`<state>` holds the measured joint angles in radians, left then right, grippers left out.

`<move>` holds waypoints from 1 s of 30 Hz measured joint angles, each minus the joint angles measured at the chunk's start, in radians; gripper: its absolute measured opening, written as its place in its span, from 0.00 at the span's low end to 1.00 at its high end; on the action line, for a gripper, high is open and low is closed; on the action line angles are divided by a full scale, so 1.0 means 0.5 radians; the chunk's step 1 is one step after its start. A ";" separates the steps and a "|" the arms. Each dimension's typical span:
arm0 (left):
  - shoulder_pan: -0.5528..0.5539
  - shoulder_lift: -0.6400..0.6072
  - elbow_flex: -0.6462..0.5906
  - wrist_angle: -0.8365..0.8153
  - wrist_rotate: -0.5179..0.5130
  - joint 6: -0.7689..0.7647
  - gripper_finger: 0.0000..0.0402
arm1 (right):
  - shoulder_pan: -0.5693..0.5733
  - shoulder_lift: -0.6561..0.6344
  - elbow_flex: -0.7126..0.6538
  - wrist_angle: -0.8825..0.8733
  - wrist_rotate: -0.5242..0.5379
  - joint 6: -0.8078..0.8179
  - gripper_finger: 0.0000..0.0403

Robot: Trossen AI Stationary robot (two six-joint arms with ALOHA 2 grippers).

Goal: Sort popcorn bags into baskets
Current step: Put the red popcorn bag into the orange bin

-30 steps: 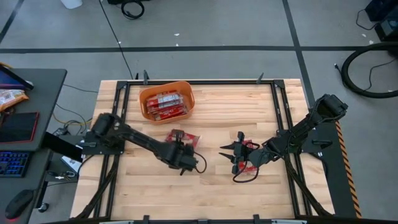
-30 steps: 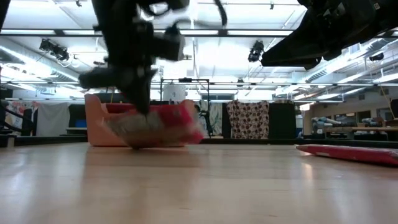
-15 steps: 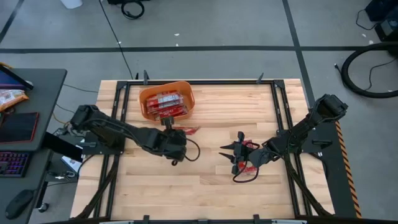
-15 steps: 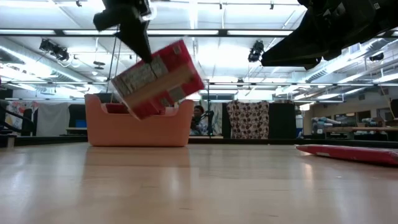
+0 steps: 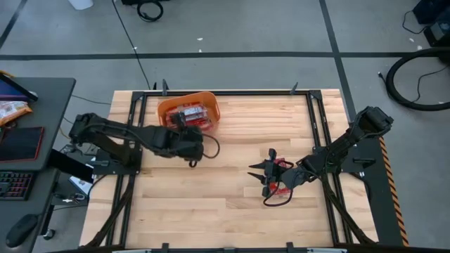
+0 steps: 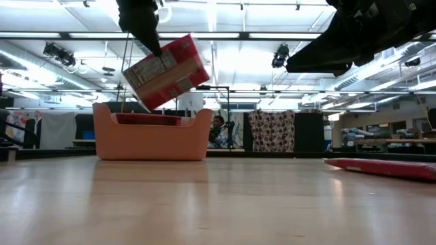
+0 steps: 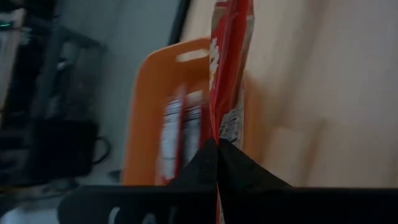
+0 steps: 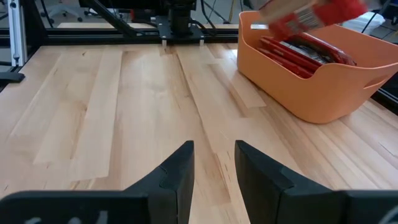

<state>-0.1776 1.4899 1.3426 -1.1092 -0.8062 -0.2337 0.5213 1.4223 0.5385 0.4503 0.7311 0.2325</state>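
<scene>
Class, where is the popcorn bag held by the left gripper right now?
The popcorn bag hangs tilted in the left gripper, in the air over the orange tub at the table's far left.

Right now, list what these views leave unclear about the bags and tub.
- Bag count in the orange tub: high view, left gripper and its held bag cover part.
- Tub contents: low view, near wall hides them.
- Bag under right gripper: high view, mostly covered.

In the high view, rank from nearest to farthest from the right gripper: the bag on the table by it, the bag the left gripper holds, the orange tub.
1. Bag on the table, directly beneath the right gripper.
2. Held bag in the left gripper, above the tub's near edge.
3. Orange tub, far-left; nearly tied with 2.
</scene>
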 joint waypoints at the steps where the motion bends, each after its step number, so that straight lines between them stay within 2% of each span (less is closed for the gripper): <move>1: 0.030 -0.001 0.000 -0.031 -0.035 0.013 0.00 | 0.000 0.000 0.000 0.000 0.000 0.000 0.30; 11: 0.421 0.004 -0.009 -0.070 -0.240 0.287 0.00 | 0.000 -0.001 0.000 0.001 0.000 0.001 0.30; 15: 0.631 0.004 -0.044 -0.012 -0.138 0.396 0.00 | 0.000 0.000 0.000 0.000 0.000 0.000 0.30; 21: 0.904 0.004 -0.231 0.139 0.143 0.524 0.01 | 0.000 0.000 0.000 0.000 -0.001 0.000 0.30; 24: 0.974 0.006 -0.316 0.231 0.235 0.538 0.04 | -0.001 0.000 0.000 -0.001 -0.001 0.000 0.30; 30: 0.989 0.005 -0.343 0.247 0.244 0.481 0.16 | 0.000 0.000 0.000 -0.005 -0.001 0.000 0.30</move>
<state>0.3167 1.4926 1.1709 -0.9855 -0.6842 0.0068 0.5212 1.4223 0.5385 0.4480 0.7307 0.2325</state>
